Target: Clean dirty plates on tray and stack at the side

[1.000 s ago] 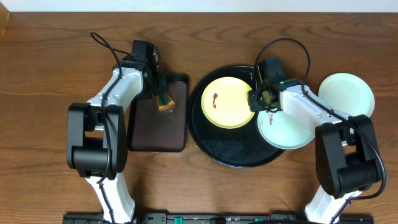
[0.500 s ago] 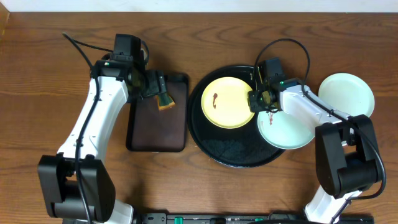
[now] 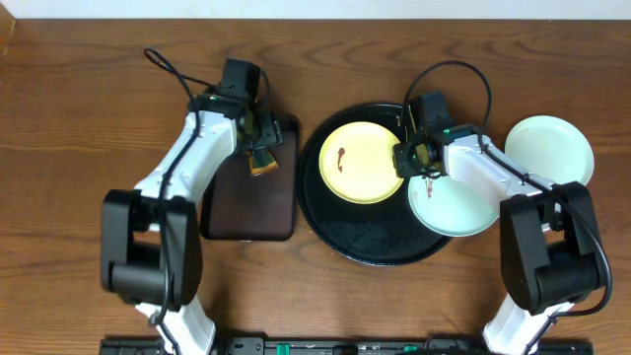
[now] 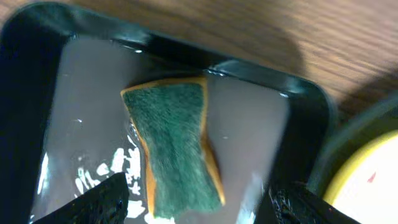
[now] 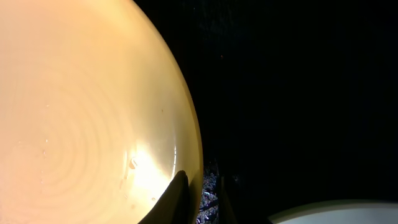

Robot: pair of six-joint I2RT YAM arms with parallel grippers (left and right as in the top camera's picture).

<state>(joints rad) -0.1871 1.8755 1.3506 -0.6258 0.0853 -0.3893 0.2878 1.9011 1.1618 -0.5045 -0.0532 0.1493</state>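
Note:
The pale yellow plate lies on the round black tray and carries a dark smear. My right gripper is shut on its right rim; in the right wrist view the rim sits between the fingers. A mint plate rests partly over the tray's right rim. A second mint plate lies on the table at the right. My left gripper is open, its fingers on either side of a green and orange sponge.
The sponge lies on a rectangular dark brown tray left of the black tray. Cables loop above both arms. The yellow plate's edge shows at the right of the left wrist view.
The left arm swung its elbow out to the left and back, its gripper staying over the sponge. The right arm and the plates have not moved.

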